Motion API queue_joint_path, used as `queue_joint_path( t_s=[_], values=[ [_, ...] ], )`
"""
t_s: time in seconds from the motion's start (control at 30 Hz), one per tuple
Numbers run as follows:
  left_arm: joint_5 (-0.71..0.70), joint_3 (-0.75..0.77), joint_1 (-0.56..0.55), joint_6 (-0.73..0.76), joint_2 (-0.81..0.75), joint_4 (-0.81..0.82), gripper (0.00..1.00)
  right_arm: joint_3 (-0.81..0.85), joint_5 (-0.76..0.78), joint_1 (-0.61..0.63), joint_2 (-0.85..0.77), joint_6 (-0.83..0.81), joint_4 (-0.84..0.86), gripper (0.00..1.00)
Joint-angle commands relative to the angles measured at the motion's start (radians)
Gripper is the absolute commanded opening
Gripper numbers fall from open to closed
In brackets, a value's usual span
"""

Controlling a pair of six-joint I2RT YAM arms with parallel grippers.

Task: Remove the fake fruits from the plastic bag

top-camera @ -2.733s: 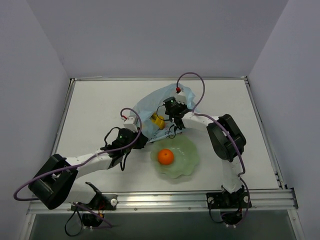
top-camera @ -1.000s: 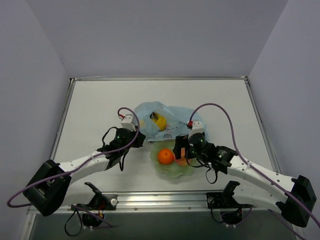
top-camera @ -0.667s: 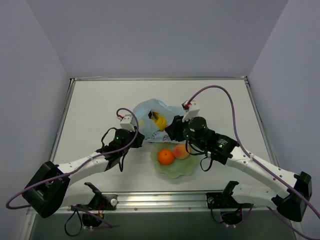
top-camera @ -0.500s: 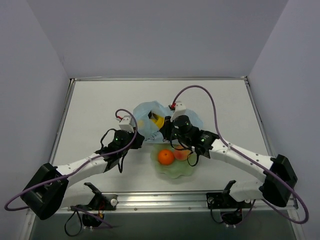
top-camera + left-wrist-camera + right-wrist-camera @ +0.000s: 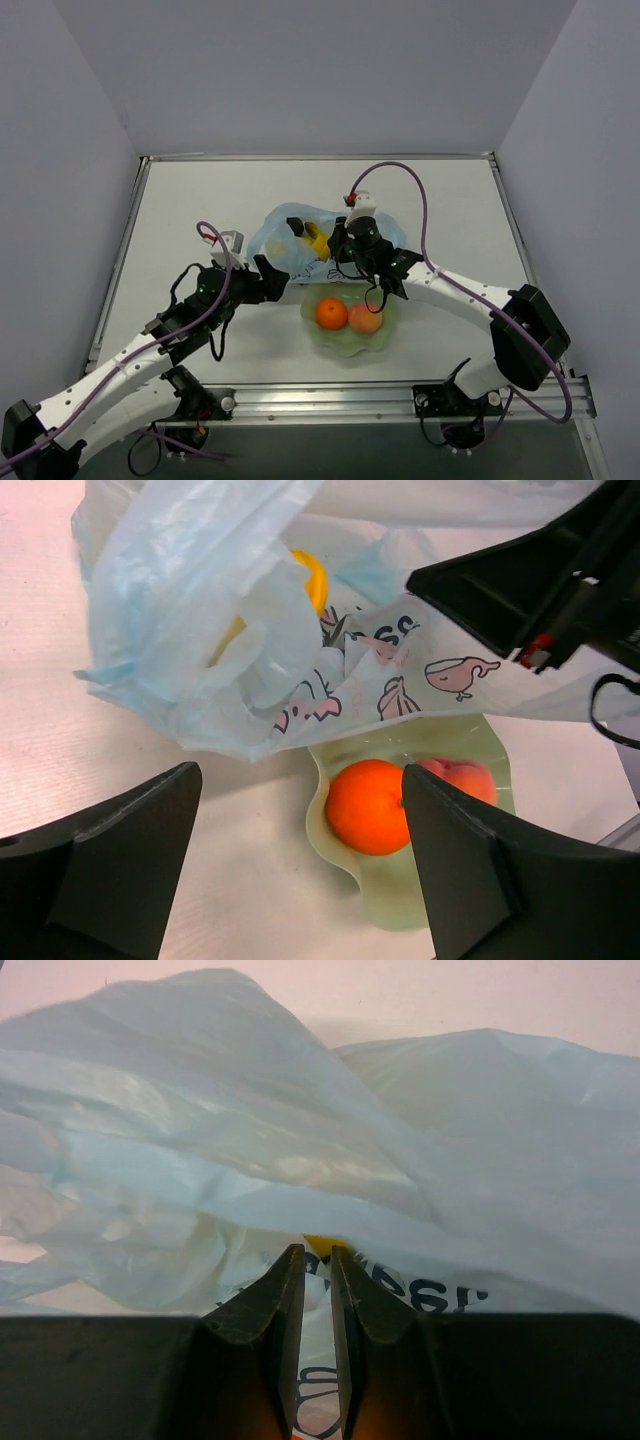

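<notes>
**Right gripper** point(image 5: 316, 1260): jaws nearly together, holding nothing, just over the plastic bag's printed film.
**Left gripper** point(image 5: 300, 775): jaws spread wide, nothing between them, just beside the bag.
**Orange** point(image 5: 331, 314), **peach-pink fruit** point(image 5: 366, 318): out of the bag, side by side in the green bowl point(image 5: 345, 350).
**Yellow fruit** point(image 5: 316, 240): inside the bag, partly veiled by film.
**Step in hand, as judged:** the right gripper is at the bag, empty, for another pick.
**Next move calls for:** the free jaws to reach past the loose film and close on the yellow fruit alone.
</notes>
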Motion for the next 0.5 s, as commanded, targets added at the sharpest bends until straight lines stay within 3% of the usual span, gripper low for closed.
queue_joint_path(
  t_s=[0.0,0.2,0.47],
  values=[
    [-0.056,0.106,-0.038,-0.030,0.037,-0.186,0.80,-0.014,-0.029,-0.002,0.027,0.010,0.080,0.14],
    [-0.212,0.286,-0.164,0.019,0.187,-0.256,0.91,-0.044,-0.034,-0.003,-0.037,0.003,0.083,0.14],
    [-0.282,0.437,-0.213,0.053,0.440,-0.266,0.97,-0.040,-0.057,-0.014,-0.039,-0.016,0.086,0.14]
  ],
)
